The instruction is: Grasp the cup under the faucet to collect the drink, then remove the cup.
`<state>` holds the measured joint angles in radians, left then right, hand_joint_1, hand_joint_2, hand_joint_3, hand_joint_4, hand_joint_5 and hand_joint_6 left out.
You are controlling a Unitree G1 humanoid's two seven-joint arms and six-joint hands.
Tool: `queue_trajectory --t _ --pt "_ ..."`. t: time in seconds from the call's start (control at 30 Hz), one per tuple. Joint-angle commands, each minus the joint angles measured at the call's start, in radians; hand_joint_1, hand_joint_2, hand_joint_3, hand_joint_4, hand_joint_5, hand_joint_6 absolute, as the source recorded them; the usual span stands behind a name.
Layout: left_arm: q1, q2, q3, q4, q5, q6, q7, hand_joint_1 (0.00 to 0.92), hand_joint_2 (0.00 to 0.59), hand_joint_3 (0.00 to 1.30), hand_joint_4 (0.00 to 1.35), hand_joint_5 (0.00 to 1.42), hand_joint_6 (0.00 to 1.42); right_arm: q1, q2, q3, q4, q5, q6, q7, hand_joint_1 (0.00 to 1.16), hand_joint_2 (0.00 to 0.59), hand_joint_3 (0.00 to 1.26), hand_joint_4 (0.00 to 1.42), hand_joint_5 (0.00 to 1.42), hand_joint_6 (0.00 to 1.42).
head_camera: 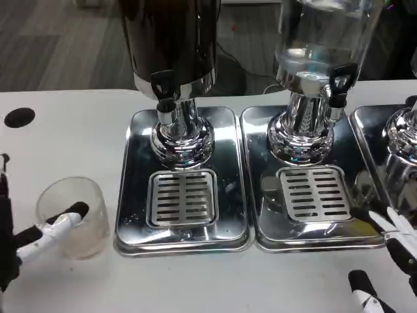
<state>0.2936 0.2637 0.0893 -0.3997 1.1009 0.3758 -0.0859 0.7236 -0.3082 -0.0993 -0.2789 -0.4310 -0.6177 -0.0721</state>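
A clear plastic cup [73,218] stands upright on the white table, left of the left drip tray [133,195] and well away from the faucets. My left hand [29,238] reaches in from the left edge. One white finger with a black tip [65,220] hovers in front of the cup, and the rest of the hand stays apart at the frame edge. The dark dispenser's faucet [164,98] hangs over a slotted grate [182,197] with nothing under it. My right hand [391,254] hovers at the lower right, fingers spread, holding nothing.
A clear dispenser [319,39] with its own faucet [339,85] stands on the middle tray [260,202]. A third chrome base [404,134] shows at the right edge. A black round hole [19,117] marks the table at the far left.
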Motion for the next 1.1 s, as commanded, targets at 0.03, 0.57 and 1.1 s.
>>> queue_trajectory --t 0.03,0.57,1.1 --pt "-0.023 0.022 -0.037 0.017 0.033 0.017 -0.001 0.223 0.050 0.05 0.06 0.36 0.68 -0.009 -0.006 -0.006 0.003 0.020 -0.016 0.009 0.44 0.425 0.16 0.04 0.00 0.00" --pt "-0.105 0.077 -0.140 0.083 0.083 0.068 -0.068 0.239 0.036 0.01 0.00 0.33 0.69 -0.056 -0.022 0.003 0.041 0.055 -0.040 0.037 0.42 0.435 0.20 0.07 0.01 0.00" --pt "-0.155 0.113 -0.230 0.138 0.120 0.091 -0.100 0.285 0.042 0.11 0.10 0.41 0.71 -0.073 -0.020 0.021 0.036 0.056 -0.051 0.062 0.42 0.433 0.24 0.09 0.04 0.00"
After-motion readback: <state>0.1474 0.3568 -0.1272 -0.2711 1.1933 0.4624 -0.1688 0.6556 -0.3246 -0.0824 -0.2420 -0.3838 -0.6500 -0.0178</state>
